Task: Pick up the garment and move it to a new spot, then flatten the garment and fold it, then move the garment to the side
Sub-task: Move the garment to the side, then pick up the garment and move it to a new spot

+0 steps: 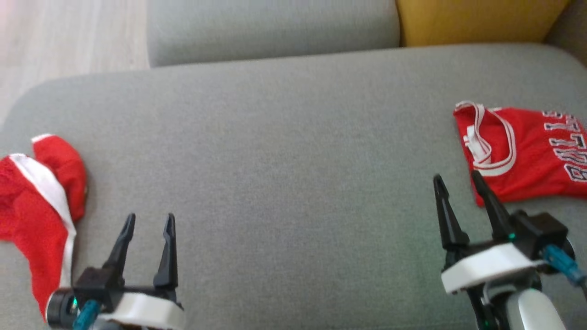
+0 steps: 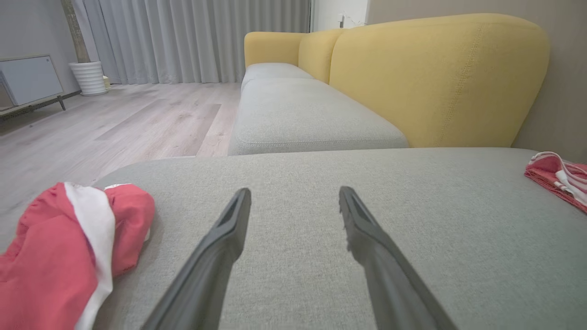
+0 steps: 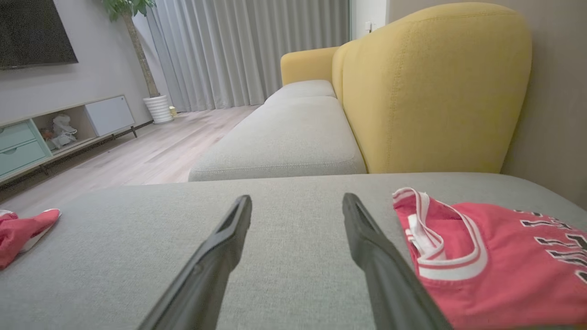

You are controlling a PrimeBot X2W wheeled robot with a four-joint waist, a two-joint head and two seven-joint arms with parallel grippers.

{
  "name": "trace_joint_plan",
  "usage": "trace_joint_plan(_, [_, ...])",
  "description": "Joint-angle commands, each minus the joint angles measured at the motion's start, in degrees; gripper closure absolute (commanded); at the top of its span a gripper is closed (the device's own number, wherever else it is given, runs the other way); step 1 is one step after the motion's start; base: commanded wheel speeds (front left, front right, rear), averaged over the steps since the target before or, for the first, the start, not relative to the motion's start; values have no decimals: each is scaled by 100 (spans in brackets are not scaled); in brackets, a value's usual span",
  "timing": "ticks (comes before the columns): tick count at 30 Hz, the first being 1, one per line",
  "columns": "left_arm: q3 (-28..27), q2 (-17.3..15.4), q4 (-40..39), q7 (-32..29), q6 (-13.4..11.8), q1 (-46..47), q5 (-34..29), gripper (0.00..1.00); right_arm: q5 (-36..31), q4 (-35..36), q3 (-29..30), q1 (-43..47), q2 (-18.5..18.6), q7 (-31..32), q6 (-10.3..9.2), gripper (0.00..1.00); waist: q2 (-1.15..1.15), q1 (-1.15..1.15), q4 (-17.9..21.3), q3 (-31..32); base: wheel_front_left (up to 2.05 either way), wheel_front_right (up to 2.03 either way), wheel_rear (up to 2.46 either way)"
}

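Your left claw point(image 1: 151, 217) hangs released over the near left part of the grey sofa seat point(image 1: 293, 151), its two dark fingers spread and nothing between them. Your right claw point(image 1: 456, 176) stands the same way over the near right part of the seat, fingers apart and empty.

A crumpled red garment point(image 1: 36, 206) with a white stripe lies bunched at the seat's left edge, just beside your left claw and apart from it. At the seat's right edge lies a red jersey point(image 1: 532, 160), laid flat, with white trim at the neck and armhole and black-and-white lettering across the chest. Its near left corner sits just beside the outer finger of your right claw; you cannot tell from these views whether finger and cloth touch.

The wide middle of the seat between the two garments is bare grey fabric. Beyond its far edge you see a second grey cushion point(image 2: 312, 114) and a yellow backrest point(image 2: 435, 78), with pale wood floor point(image 2: 114, 133) and grey curtains point(image 2: 192, 36) off to the left.
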State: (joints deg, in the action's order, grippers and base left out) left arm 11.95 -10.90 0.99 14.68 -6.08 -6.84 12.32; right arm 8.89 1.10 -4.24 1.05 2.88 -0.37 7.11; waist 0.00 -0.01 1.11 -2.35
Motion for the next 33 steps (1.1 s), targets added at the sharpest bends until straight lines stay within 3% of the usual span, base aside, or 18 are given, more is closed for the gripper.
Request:
trace_joint_plan(1, [-209,-120,-178,12,-41,94,24,0,-27,294,-70,-11,1,53,37,0,0,1,-71,221,0,0,0])
trace_joint_plan(33, [-66,-194,-194,-112,-196,-118,70,0,-57,627,33,493,0,382,37,0,0,1,-80,510,0,0,0])
